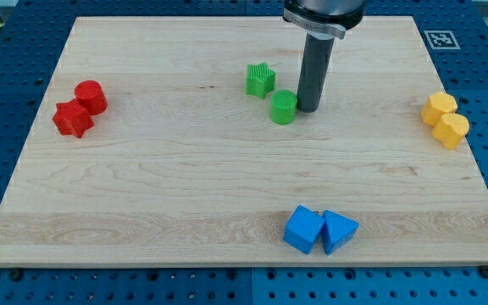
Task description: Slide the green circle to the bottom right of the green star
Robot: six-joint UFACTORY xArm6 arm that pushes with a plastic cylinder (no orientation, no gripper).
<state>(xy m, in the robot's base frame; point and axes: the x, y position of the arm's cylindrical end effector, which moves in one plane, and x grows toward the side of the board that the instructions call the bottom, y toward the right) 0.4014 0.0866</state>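
The green circle (284,108) stands on the wooden board just below and to the right of the green star (260,80), with a small gap between them. My tip (307,109) is down on the board right beside the green circle, on its right side, touching or nearly touching it. The dark rod rises from there to the view's top.
A red circle (91,97) and a red star (73,119) sit together at the view's left. Two yellow blocks (445,119) sit at the right edge. A blue cube (303,229) and a blue triangle (339,230) sit near the bottom edge.
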